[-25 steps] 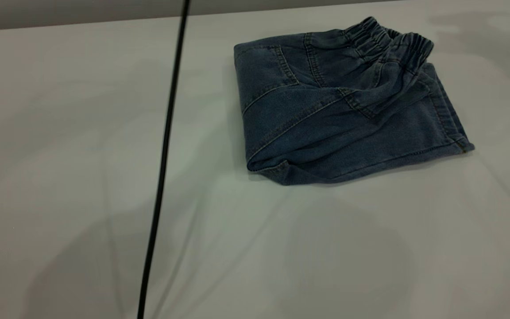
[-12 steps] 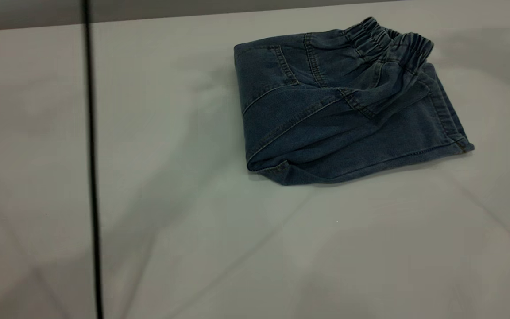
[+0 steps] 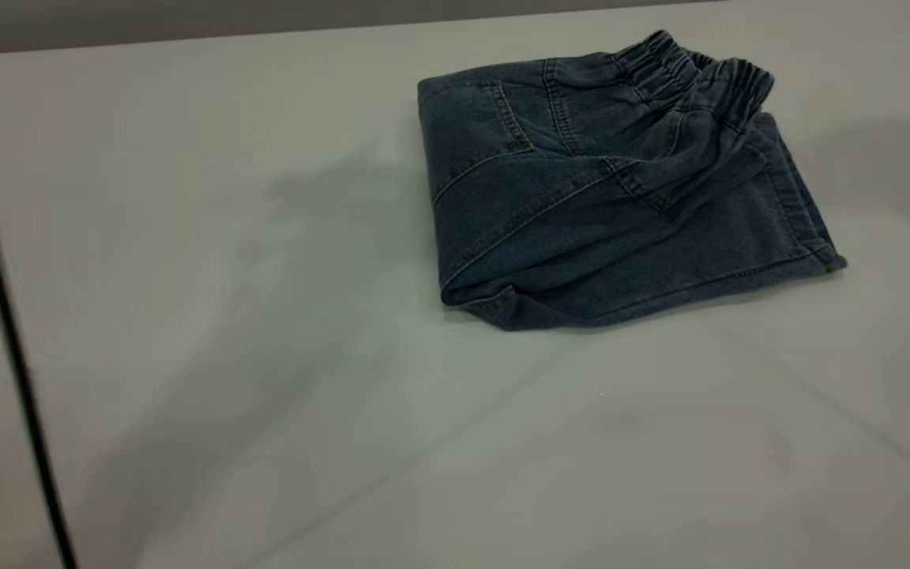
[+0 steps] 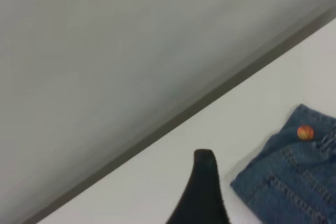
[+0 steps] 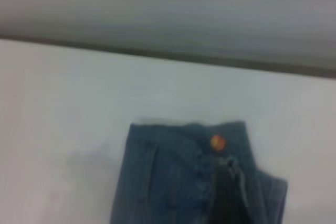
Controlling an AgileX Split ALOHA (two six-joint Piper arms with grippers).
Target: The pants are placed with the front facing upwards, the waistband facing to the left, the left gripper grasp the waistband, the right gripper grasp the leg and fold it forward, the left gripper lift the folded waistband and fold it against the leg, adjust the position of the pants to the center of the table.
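Note:
The pants point(image 3: 581, 205) lie folded into a compact blue denim bundle on the table point(image 3: 265, 379), toward its far right. The ruffled waistband point(image 3: 692, 75) rests on top at the bundle's far right edge, over the leg hems. Neither gripper shows in the exterior view. In the left wrist view a dark part of my left gripper point(image 4: 203, 184) hovers over bare table just beside a corner of the pants point(image 4: 294, 182), apart from the cloth. In the right wrist view a dark part of my right gripper point(image 5: 227, 192) sits in front of the pants point(image 5: 163, 182).
A thin black cable point(image 3: 5, 316) hangs across the exterior view's far left. Soft arm shadows fall on the table left and right of the pants. A small orange button point(image 4: 305, 132) marks the denim. The table's far edge point(image 3: 186, 33) runs along the back.
The black cable has swept from the middle of the exterior view to its far left. The shadows on the table have shifted. The pants have not moved.

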